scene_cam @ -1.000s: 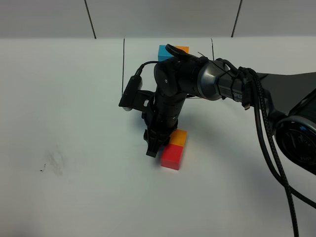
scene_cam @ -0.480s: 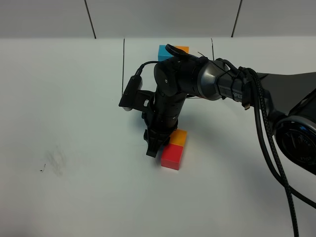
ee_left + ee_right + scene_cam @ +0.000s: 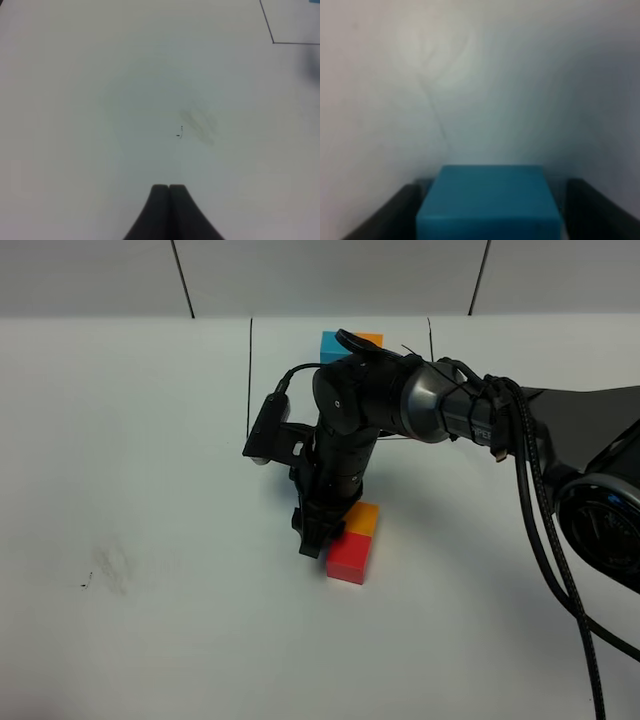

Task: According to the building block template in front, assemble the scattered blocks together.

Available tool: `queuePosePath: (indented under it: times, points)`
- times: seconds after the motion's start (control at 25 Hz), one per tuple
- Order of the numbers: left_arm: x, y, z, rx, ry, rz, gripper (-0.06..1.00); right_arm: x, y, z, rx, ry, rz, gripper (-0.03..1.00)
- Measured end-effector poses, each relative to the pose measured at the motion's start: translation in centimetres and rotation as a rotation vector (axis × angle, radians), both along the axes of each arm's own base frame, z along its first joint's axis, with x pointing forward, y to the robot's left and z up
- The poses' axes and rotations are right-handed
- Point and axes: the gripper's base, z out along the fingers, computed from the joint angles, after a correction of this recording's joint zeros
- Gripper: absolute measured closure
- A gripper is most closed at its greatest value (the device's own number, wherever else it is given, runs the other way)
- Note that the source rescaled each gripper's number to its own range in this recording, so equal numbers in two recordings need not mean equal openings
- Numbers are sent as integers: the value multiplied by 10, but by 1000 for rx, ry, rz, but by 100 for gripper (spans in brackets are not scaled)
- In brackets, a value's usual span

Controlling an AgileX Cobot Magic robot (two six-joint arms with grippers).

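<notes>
White table (image 3: 150,440) carries everything; landmark for places is the orange block (image 3: 363,517). Right arm (image 3: 440,410) reaches across the middle from the right and bends down, its gripper (image 3: 312,540) just left of the orange block, low over the table. Beyond the orange block, at the far table edge, sits the building block template (image 3: 350,343) inside its thin black-line rectangle (image 3: 249,370); only its blue and orange tops show, the rest is hidden behind the arm. The red block (image 3: 348,558) touches the near face of the orange block, so that pair already lies as in the template. The blue block (image 3: 487,202) shows only in the right wrist view, sitting between the dark fingers (image 3: 395,212); the fingers stand one at each side of it and look to be pinching it, though contact is blurred. Judgement: the blue block belongs abreast of the orange block on its left side, and that is just where the right gripper is, so the remaining move is a short push or set-down toward the orange face. Left gripper (image 3: 169,189) hangs over bare table well to the left of the orange block, fingers pressed together, holding nothing.
</notes>
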Motion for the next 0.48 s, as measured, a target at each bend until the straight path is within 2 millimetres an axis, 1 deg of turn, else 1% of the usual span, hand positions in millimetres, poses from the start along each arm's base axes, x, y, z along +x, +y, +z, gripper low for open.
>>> queuePosePath:
  times: [0.08, 0.2, 0.36, 0.48]
  points:
    - [0, 0, 0, 0, 0, 0, 94, 0, 0, 0, 0, -1, 0, 18]
    - [0, 0, 0, 0, 0, 0, 94, 0, 0, 1, 2, -4, 0, 7]
    - [0, 0, 0, 0, 0, 0, 94, 0, 1, 4, 8, -11, 1, 4]
    - [0, 0, 0, 0, 0, 0, 94, -3, 5, 12, 21, -30, 13, 4]
